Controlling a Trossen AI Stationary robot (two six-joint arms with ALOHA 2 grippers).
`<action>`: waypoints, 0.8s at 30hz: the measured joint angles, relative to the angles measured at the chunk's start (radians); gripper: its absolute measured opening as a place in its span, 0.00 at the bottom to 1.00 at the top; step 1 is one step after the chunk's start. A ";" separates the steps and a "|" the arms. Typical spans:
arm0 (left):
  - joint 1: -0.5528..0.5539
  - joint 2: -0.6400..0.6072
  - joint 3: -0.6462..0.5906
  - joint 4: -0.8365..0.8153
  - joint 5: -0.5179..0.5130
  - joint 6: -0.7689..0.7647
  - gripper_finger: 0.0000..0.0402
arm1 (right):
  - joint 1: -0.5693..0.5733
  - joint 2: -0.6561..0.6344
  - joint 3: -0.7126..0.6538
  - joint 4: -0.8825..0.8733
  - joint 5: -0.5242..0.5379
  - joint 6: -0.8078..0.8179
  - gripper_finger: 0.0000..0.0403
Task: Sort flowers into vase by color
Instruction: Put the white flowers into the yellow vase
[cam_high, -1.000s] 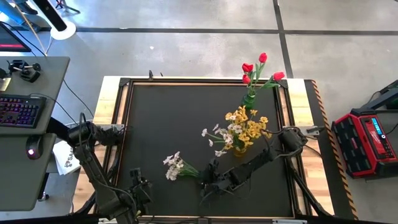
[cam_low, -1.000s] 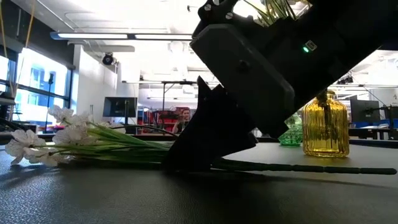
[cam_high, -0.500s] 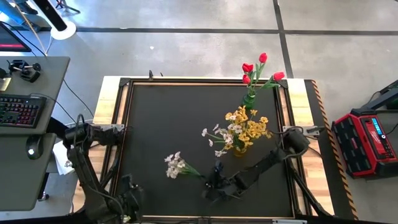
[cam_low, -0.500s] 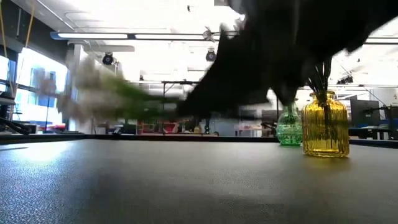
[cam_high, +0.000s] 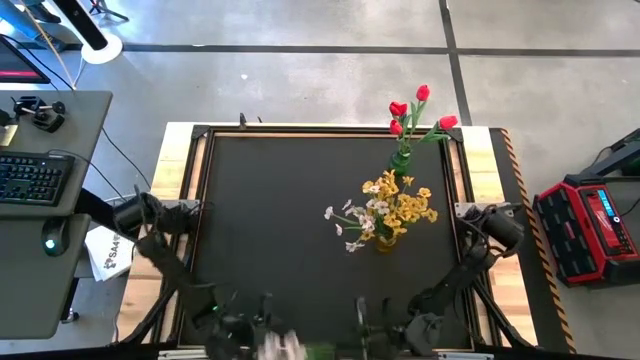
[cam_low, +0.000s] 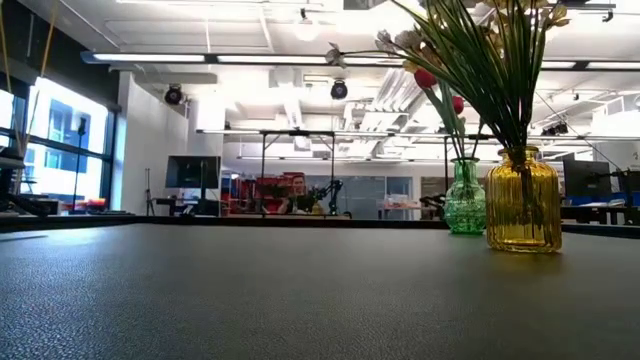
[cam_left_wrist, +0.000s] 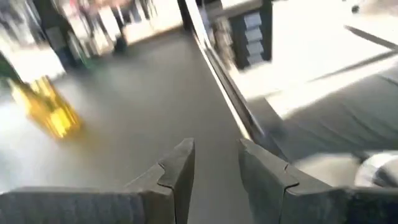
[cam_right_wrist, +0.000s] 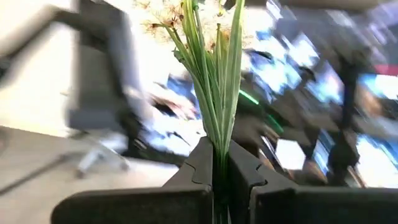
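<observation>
My right gripper (cam_right_wrist: 221, 168) is shut on a white-blossom flower spray (cam_right_wrist: 211, 74). In the high view it hangs over the table's near edge (cam_high: 385, 335), and the blurred white blossoms (cam_high: 283, 346) point toward the table's left. My left gripper (cam_left_wrist: 214, 168) is open and holds nothing; it sits near the near edge (cam_high: 235, 330), left of the blossoms. A yellow vase (cam_high: 385, 240) holds yellow and white flowers. A green vase (cam_high: 400, 160) holds red buds (cam_high: 420, 105). My right gripper pinches the bundle of thin green stems (cam_right_wrist: 219, 134) between its two fingers. The stems run straight out past the fingertips to the blossoms (cam_right_wrist: 165, 15). The spray is lifted clear of the table and lies roughly level, blossoms toward the table's left.
The two vases stand close together in the table's far right part; the low view shows them as yellow vase (cam_low: 523, 200) and green vase (cam_low: 465, 198). The black mat (cam_high: 270, 220) left of the vases is bare. A red case (cam_high: 590, 230) sits on the floor at right.
My right gripper has lifted the white spray off the mat, where it lay flat, and carried it toward the table's near edge. The spray has left the low view entirely. My left arm has also moved right, toward the middle of the near edge.
</observation>
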 joint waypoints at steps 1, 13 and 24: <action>0.025 0.000 -0.008 0.078 0.006 0.104 0.27 | 0.000 0.000 0.000 0.046 -0.064 -0.055 0.01; 0.262 0.000 -0.009 0.541 0.474 0.708 0.34 | -0.102 0.000 0.000 0.135 -0.365 -0.246 0.00; 0.306 0.000 -0.009 0.655 0.542 0.569 0.49 | -0.168 0.000 0.000 0.135 -0.419 -0.234 0.00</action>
